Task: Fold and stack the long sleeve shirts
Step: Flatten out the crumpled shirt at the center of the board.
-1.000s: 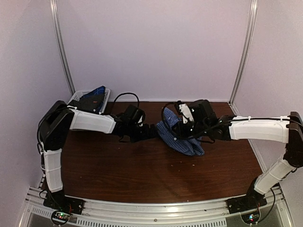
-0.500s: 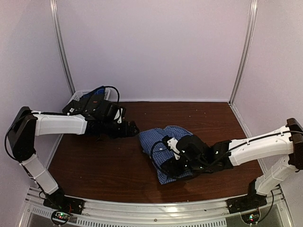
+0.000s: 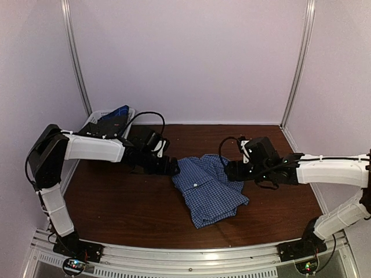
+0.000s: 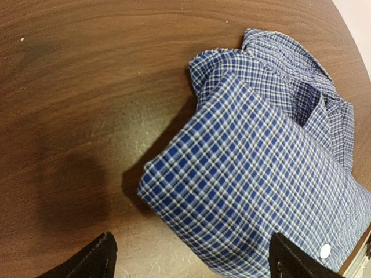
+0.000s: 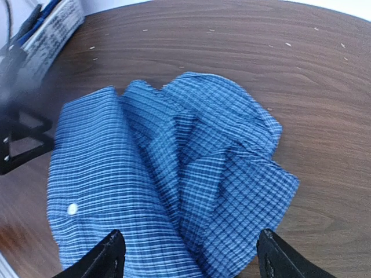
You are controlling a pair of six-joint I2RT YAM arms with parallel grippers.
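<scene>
A blue checked long sleeve shirt [image 3: 210, 188] lies folded in a loose bundle on the brown table, mid-centre. My left gripper [image 3: 172, 168] hovers at its left edge, jaws wide, nothing between them; the left wrist view shows the folded shirt [image 4: 261, 174] under the gripper [image 4: 191, 260]. My right gripper [image 3: 229, 171] stands open at the shirt's right side; in the right wrist view the rumpled shirt [image 5: 174, 174] fills the space past the gripper [image 5: 188, 258], not gripped. More dark clothing [image 3: 113, 123] sits in a basket at the back left.
A white basket [image 3: 95, 119] stands at the back left corner against the wall. Metal frame posts [image 3: 297, 63] rise at both back corners. Cables [image 3: 152, 117] loop over both wrists.
The right gripper has opened and let go of the shirt, then drawn back to the right. The shirt now lies spread lower on the table. The left gripper came back to its left edge.
</scene>
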